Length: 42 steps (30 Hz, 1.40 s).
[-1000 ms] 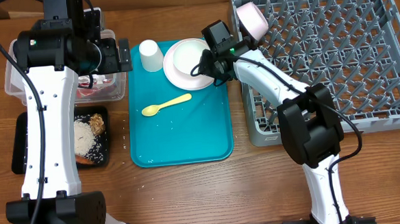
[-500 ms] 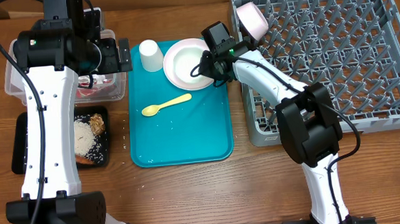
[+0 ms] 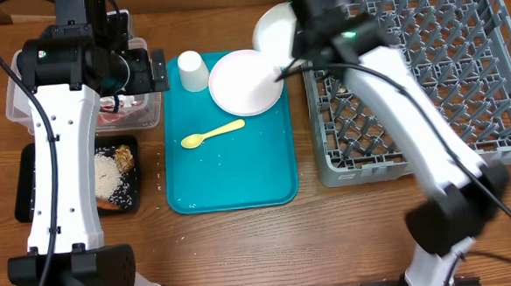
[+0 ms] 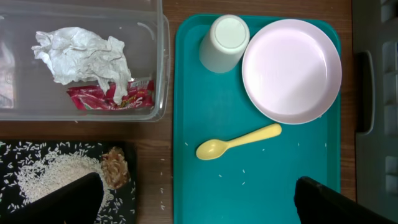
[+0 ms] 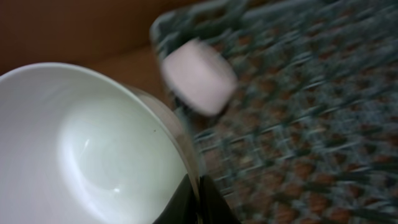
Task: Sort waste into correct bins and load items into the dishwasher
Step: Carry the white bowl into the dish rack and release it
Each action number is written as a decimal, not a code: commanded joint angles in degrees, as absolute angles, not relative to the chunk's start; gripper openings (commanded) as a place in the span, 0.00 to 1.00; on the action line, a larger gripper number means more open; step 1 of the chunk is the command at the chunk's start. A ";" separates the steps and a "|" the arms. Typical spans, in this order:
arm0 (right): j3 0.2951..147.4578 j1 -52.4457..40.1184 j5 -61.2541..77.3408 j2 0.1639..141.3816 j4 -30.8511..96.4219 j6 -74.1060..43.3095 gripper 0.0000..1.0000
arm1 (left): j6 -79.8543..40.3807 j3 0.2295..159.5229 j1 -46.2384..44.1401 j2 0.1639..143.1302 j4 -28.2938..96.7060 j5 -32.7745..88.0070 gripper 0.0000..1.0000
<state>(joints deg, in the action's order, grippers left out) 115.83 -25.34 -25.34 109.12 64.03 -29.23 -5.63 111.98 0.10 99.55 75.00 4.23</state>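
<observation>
My right gripper (image 5: 199, 194) is shut on the rim of a white bowl (image 5: 93, 143) and holds it in the air, tilted, by the back left corner of the grey dish rack (image 3: 427, 81); the bowl also shows overhead (image 3: 273, 26). A pink cup (image 5: 199, 78) stands in the rack. The pale plate (image 3: 245, 82), white cup (image 3: 192, 70) and yellow spoon (image 3: 213, 134) lie on the teal tray (image 3: 231, 179). My left gripper (image 4: 196, 202) is open and empty, high over the tray's left edge. The clear tub (image 4: 158, 74) holds crumpled paper (image 4: 84, 53) and the red wrapper (image 4: 102, 98).
The black tray (image 3: 30, 185) at the front left holds rice (image 4: 50, 174), brown bits (image 4: 115, 168) and a carrot piece (image 3: 108, 203). Loose rice grains lie on the teal tray and on the table beside it. The rack's near left wall (image 3: 327, 161) stands close to the tray.
My right gripper has lifted the bowl off the plate and swung it up and back toward the rack's corner. The plate stays on the tray. The left arm has not moved.
</observation>
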 commanded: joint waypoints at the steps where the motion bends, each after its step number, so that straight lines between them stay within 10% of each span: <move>1: 115.94 -24.99 -50.63 108.51 67.81 -30.50 0.04 | -5.34 111.74 -0.01 99.96 74.76 4.05 1.00; 15: 106.32 -21.50 -77.43 120.62 68.40 -34.57 0.04 | -5.34 111.74 -0.01 99.96 74.76 4.05 1.00; 42: 102.59 -25.45 -70.17 124.44 71.99 -40.58 0.04 | -5.34 111.74 -0.01 99.96 74.76 4.05 0.99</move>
